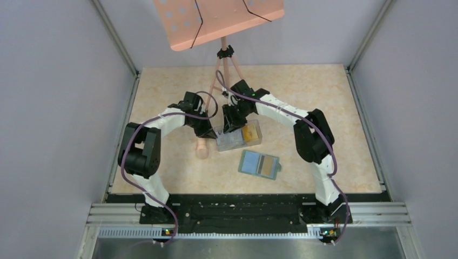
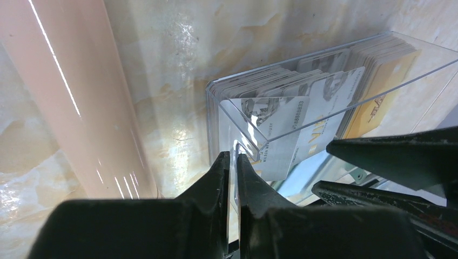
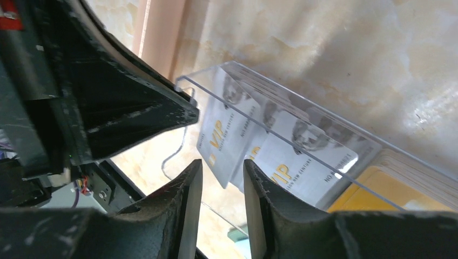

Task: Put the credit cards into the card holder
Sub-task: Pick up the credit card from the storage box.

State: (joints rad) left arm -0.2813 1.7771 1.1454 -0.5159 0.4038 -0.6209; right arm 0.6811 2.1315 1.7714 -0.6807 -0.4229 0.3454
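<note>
A clear plastic box mid-table holds the credit cards: white-grey ones at one end and orange-yellow ones at the other. My left gripper is shut on the box's end wall. My right gripper hangs over the box's white-grey end, its jaws a little apart just below the corner of a white VIP card, holding nothing. Orange-yellow cards show behind. The card holder lies open and flat in front of the box, pale blue sleeves up.
A pink stand on a tripod stands at the back. One pink leg ends just left of the box and fills the left of the left wrist view. The table has grey walls on three sides.
</note>
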